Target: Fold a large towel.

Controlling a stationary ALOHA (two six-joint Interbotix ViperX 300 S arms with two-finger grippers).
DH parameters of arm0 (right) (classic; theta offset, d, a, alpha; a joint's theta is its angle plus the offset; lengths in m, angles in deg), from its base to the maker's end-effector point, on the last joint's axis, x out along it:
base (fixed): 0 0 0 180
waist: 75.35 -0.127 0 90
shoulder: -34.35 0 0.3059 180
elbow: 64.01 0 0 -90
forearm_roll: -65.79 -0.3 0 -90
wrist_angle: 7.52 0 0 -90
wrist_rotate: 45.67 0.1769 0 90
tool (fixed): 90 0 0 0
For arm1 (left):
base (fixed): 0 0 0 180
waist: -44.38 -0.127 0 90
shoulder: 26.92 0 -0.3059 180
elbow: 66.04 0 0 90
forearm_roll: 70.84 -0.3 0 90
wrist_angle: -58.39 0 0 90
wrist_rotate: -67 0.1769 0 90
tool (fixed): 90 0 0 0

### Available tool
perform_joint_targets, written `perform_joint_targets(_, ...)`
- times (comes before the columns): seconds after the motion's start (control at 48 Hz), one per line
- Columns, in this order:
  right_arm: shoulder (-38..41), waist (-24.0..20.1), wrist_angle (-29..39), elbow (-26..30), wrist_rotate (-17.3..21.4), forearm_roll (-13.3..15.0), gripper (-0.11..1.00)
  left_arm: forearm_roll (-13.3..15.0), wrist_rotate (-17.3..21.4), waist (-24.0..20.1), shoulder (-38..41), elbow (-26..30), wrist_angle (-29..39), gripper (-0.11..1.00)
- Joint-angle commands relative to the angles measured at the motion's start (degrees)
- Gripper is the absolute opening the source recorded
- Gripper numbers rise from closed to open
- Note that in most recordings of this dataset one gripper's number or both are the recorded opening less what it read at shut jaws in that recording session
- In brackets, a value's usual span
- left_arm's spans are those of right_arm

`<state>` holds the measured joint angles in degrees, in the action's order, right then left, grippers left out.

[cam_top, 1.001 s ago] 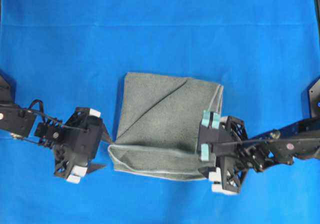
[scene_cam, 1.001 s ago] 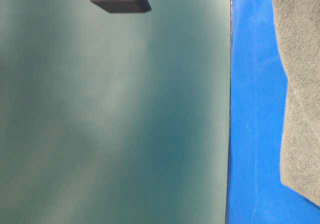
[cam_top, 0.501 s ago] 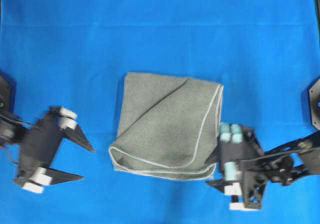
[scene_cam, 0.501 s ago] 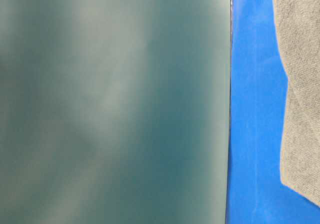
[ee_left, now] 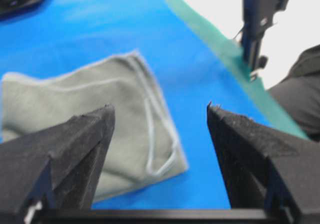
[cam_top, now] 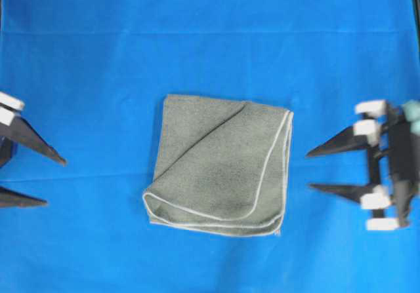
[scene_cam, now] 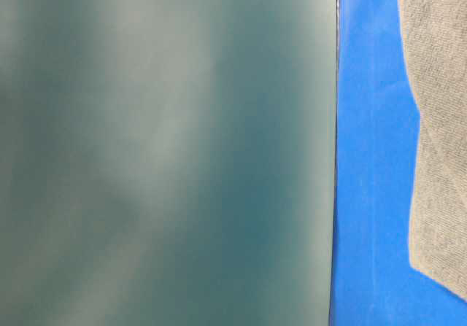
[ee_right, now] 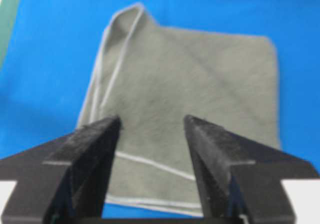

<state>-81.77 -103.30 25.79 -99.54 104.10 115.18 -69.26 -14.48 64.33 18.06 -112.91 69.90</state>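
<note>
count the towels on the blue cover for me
1. The large towel lies folded in the middle of the blue table covering, between the left tool and the right tool; nothing suggests another hidden beneath.

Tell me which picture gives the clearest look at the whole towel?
The overhead view: the towel lies folded, its full outline visible on the blue cloth. The table-level view catches only one edge strip. Both wrist views show it blurred, partly hidden behind the dark fingers.
</note>
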Motion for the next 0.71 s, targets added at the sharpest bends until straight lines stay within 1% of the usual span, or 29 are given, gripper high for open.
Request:
perform_joint_targets(0.0, -6.2, -0.1, 0.4, -2.5, 1.8, 2.6, 0.58, -0.1, 0.0, -2.7, -2.3, -0.9, 0.2, 0.71)
perform_joint_targets(0.146, -14.4, -0.1, 1.1, -8.8, 6.8, 6.9, 0.57, 0.0, -0.3, -7.6, -7.6, -5.1, 0.3, 0.71)
perform_joint_targets(0.334, -22.8, -0.1, 3.8, -17.4, 16.4, 14.0, 0.57, 0.4, -1.8, -11.4, -15.6, -11.3, 0.2, 0.71)
perform_joint_targets(0.355, -23.6, -0.1, 4.4, -18.7, 18.2, 15.1, 0.57, 0.6, -2.0, -11.5, -16.5, -12.1, 0.1, 0.71)
perform_joint_targets(0.438, -25.1, -0.1, 6.1, -21.4, 22.9, 17.8, 0.57, 0.7, -3.8, -11.9, -19.4, -14.9, 0.0, 0.71)
perform_joint_targets(0.563, -24.7, -0.1, 9.1, -24.1, 28.7, 19.9, 0.57, 0.7, -6.9, -12.3, -21.4, -17.6, 0.5, 0.71)
perform_joint_targets(0.688, -22.5, -0.1, 10.5, -24.8, 31.3, 20.1, 0.57, 0.7, -8.0, -12.9, -20.9, -18.2, 0.3, 0.71)
